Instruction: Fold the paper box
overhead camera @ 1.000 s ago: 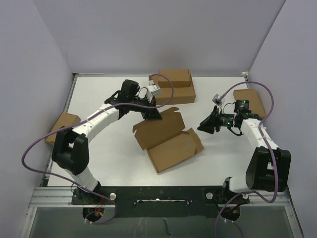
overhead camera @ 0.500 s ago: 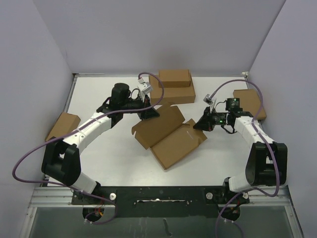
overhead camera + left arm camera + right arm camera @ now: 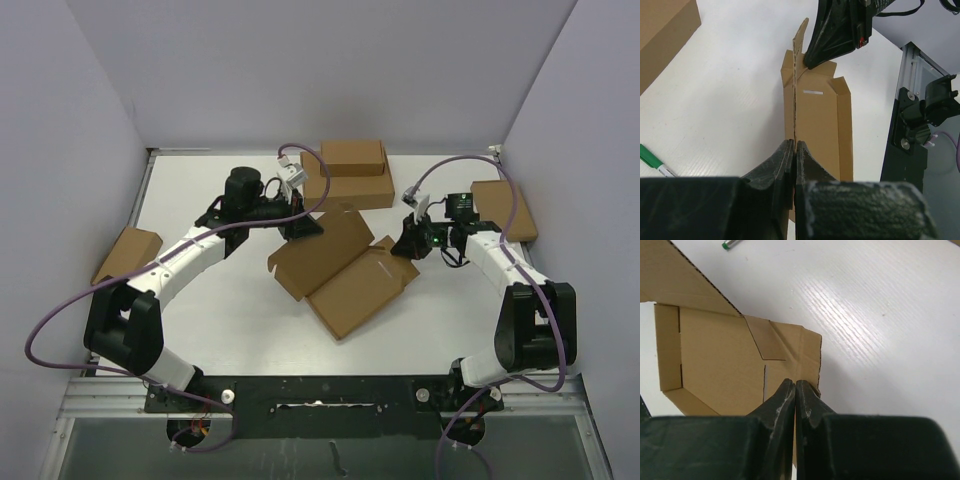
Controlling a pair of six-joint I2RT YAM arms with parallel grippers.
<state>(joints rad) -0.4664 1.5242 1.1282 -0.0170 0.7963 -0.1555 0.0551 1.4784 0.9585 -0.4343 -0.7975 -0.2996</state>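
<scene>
The paper box (image 3: 350,285) lies unfolded mid-table, its far panel tilted up. My left gripper (image 3: 308,228) is shut on that raised panel's far edge. In the left wrist view the panel (image 3: 796,107) runs edge-on into my left gripper (image 3: 794,144). My right gripper (image 3: 400,248) is shut, its tips down on the box's right corner flap. In the right wrist view the flap (image 3: 790,347) lies face-up under my right gripper (image 3: 795,382), not between the fingers. The right gripper's tip (image 3: 812,62) also shows in the left wrist view.
Two stacked brown boxes (image 3: 348,175) stand at the back. Another box (image 3: 505,208) sits by the right wall and one (image 3: 125,255) at the left edge. A green pen (image 3: 650,157) lies on the white table beyond the box.
My right gripper moved left onto the box's right flap and closed. The left arm swung with the panel, and the box turned a little and slid toward the right.
</scene>
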